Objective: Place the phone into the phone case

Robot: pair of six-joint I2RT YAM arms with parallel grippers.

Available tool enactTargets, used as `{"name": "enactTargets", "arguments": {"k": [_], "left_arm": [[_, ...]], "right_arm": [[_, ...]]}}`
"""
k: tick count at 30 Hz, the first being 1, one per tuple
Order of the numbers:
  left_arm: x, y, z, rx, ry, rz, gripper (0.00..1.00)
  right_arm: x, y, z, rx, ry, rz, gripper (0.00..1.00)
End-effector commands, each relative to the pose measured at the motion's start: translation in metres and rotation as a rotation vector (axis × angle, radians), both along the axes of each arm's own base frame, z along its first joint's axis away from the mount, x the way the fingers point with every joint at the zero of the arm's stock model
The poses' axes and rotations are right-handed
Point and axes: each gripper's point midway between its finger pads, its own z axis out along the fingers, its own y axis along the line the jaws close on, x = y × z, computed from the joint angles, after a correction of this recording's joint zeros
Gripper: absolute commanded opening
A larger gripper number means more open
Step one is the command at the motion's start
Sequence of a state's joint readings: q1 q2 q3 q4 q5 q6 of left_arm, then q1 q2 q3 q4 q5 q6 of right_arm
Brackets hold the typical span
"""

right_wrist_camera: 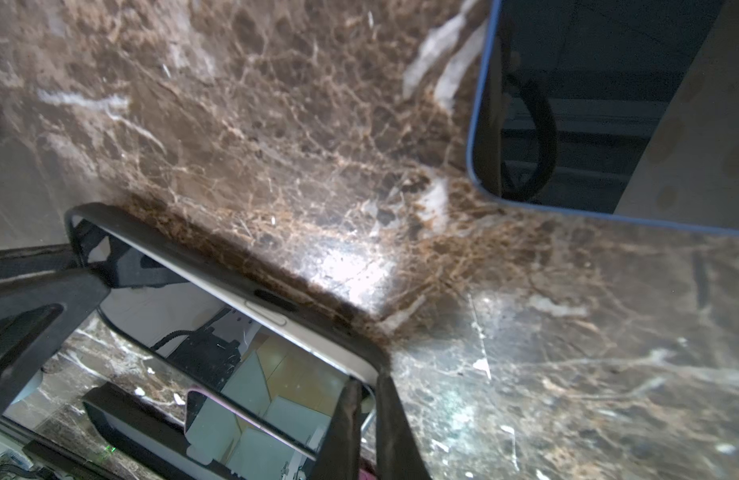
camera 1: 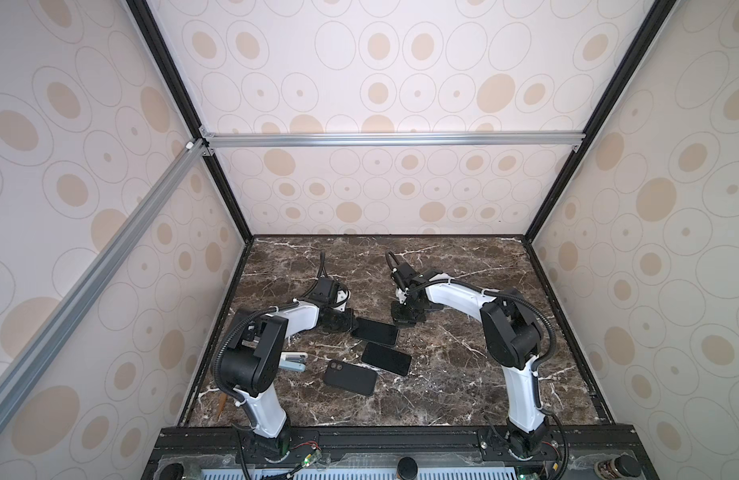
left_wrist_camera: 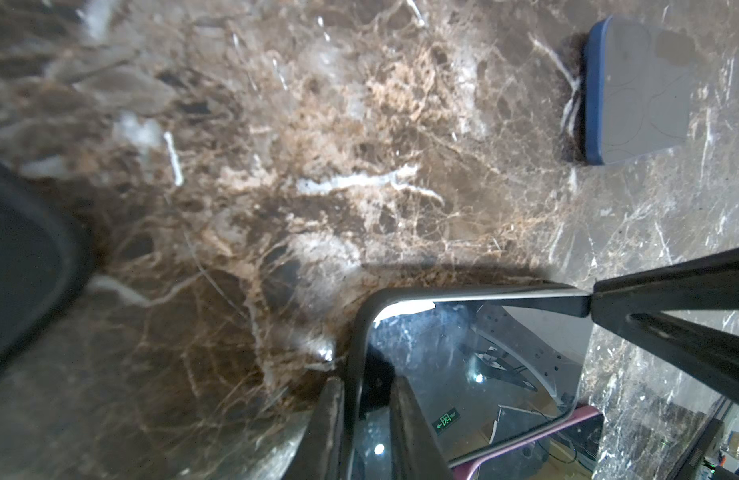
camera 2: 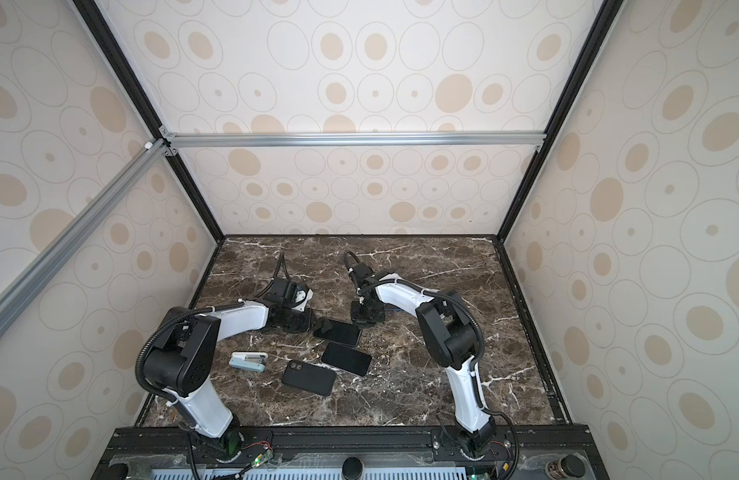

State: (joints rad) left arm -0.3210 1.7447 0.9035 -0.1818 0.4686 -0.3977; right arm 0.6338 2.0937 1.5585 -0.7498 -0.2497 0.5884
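On my left wrist feed the fingers (left_wrist_camera: 413, 432) of the left gripper (left_wrist_camera: 364, 382) are clamped on one short end of the phone (left_wrist_camera: 475, 374), close to a corner, with one finger over the glass and the other outside the rim. On the right wrist feed the right gripper (right_wrist_camera: 367, 380) has its fingers (right_wrist_camera: 342, 432) pinched onto the corner at the opposite end of the same long side, and the tip of the left arm's finger shows at the far end of that edge.

The phone sits screen-up inside the phone case (right_wrist_camera: 193, 249), whose black rim wraps its corners. Along the long side between my two grips the phone's pale flank and side button stand proud of that rim. I cannot tell whether the pair rests on the marble tabletop (camera 1: 463, 374) or hangs just off it.

In both top views the phone lies mid-table between the two grippers. Just nearer to me a second dark phone (camera 1: 386, 358) lies flat, and nearer again a black cover (camera 1: 350, 377) lies back-up with two camera holes. A pale blue stapler (camera 2: 248, 360) sits by the left arm. A blue-edged phone (right_wrist_camera: 608, 104) lies near the right gripper, apart from the held one
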Motion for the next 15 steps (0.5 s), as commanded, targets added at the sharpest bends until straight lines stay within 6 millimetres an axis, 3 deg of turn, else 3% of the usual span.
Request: {"name": "enactTargets", "arguments": {"k": [1,8,15], "left_arm": [[-0.027,0.007,-0.024,0.046,0.114,-0.005,0.21],[-0.037,0.009,-0.027,0.045,0.136,0.021,0.2],[-0.047,0.01,-0.036,0.052,0.162,0.019,0.2]], "right_arm": [[-0.024,-0.002,-0.023,-0.023,0.093,0.004,0.1],[-0.038,-0.008,-0.026,-0.047,0.134,0.035,0.1],[-0.034,-0.007,-0.038,-0.049,0.122,0.024,0.08]]}}
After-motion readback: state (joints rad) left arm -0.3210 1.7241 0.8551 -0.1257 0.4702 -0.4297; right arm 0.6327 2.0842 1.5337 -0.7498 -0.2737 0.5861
